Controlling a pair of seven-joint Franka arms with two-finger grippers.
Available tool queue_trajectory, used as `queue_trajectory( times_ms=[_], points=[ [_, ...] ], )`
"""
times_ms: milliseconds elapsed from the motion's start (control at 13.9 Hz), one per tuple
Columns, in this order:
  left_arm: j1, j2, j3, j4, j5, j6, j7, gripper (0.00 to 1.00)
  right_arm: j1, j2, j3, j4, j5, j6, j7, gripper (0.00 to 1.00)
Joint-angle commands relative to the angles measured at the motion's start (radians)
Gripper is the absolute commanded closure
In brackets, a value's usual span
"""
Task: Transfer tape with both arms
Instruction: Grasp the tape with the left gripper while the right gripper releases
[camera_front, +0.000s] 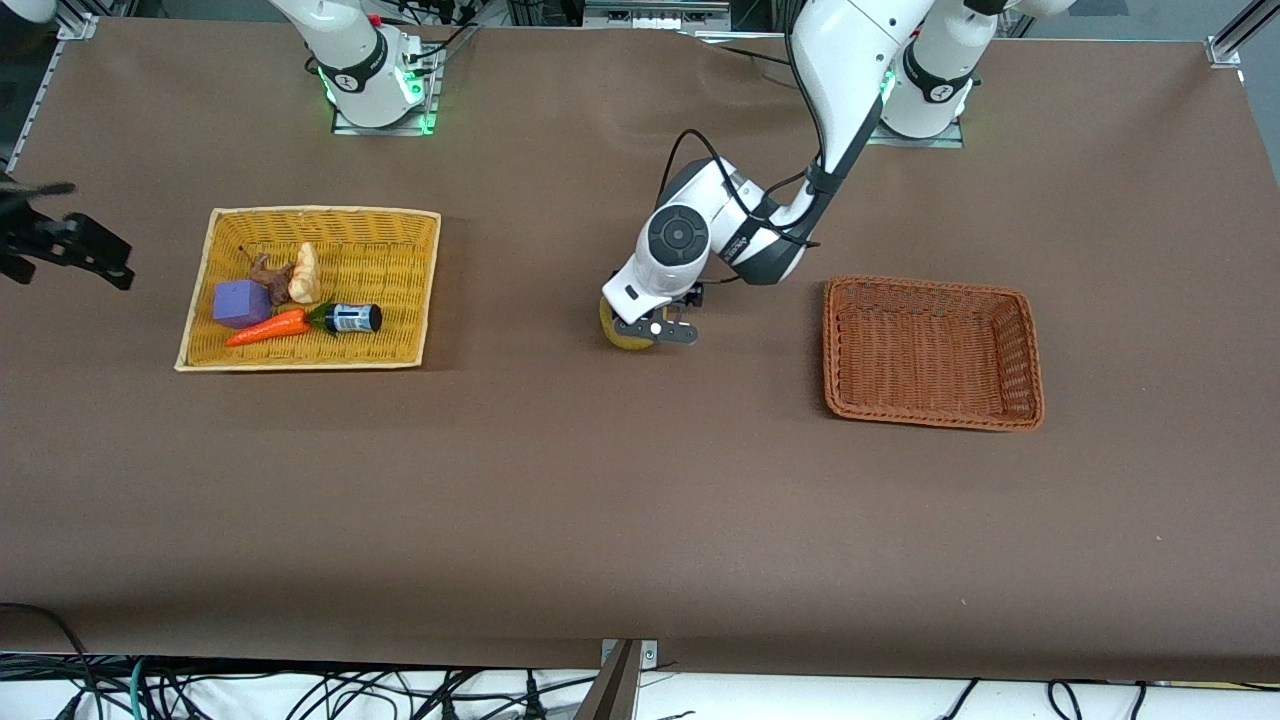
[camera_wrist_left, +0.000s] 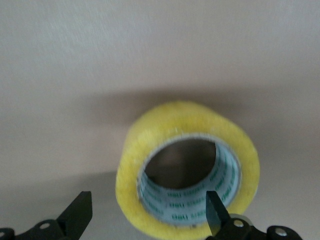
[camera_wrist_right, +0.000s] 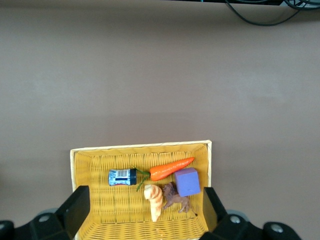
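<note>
Tape (camera_front: 622, 331): you see it lying flat on the counter (camera_front: 640, 520), between the yellow basket (camera_front: 400, 290) and the brown basket (camera_front: 930, 352).
Left gripper (camera_front: 668, 333): spread above the tape, fingers (camera_wrist_left: 216, 211) not pinching.
Right gripper (camera_wrist_right: 145, 212): spread, waiting above the yellow basket.

The tape (camera_wrist_left: 187, 170) is a fat yellow ring with a big round hole in the middle. Inside the hole is a white band with small green letters. It lies flat on the brown desk (camera_front: 560, 480), between the two baskets. From the front, only a bit of its yellow side (camera_front: 622, 332) shows.
</note>
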Motion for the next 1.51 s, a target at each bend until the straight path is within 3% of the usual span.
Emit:
queue_trajectory(
  times_ms=[0, 72, 144, 287, 359, 431, 790, 1077, 1221, 1436],
  points=[
    [0.003, 0.038, 0.003, 0.018, 0.021, 0.059, 0.018, 0.03, -0.011, -0.085, -0.029, -0.107, 0.047, 0.023, -0.017, 0.00],
    [0.003, 0.039, 0.003, 0.015, 0.021, 0.059, 0.018, 0.09, -0.011, -0.097, -0.032, -0.112, 0.050, -0.004, -0.041, 0.00],
    [0.001, 0.046, 0.003, 0.013, 0.024, 0.059, 0.020, 0.21, -0.011, -0.102, -0.040, -0.112, 0.050, -0.039, -0.081, 0.00],
    [0.000, 0.052, 0.003, 0.013, 0.044, 0.059, 0.012, 0.78, -0.011, -0.104, -0.046, -0.112, 0.049, -0.050, -0.109, 0.00],
    [0.000, 0.051, 0.003, 0.015, 0.046, 0.059, 0.009, 0.94, -0.011, -0.104, -0.046, -0.112, 0.049, -0.050, -0.110, 0.00],
    [0.001, 0.048, 0.003, 0.018, 0.047, 0.053, 0.013, 1.00, -0.010, -0.101, -0.046, -0.111, 0.049, -0.050, -0.109, 0.00],
    [0.039, -0.038, 0.009, 0.022, 0.064, -0.071, 0.010, 1.00, -0.013, -0.062, -0.046, -0.087, 0.050, -0.067, -0.103, 0.00],
    [0.177, -0.171, 0.012, 0.022, 0.072, -0.316, 0.015, 1.00, -0.013, -0.061, -0.044, -0.087, 0.050, -0.070, -0.109, 0.00],
    [0.243, -0.210, 0.006, 0.021, 0.183, -0.409, 0.033, 1.00, -0.008, -0.062, -0.041, -0.087, 0.049, -0.084, -0.110, 0.00],
    [0.347, -0.241, 0.006, 0.002, 0.208, -0.482, 0.201, 1.00, -0.008, -0.059, -0.041, -0.084, 0.050, -0.087, -0.109, 0.00]
  ],
)
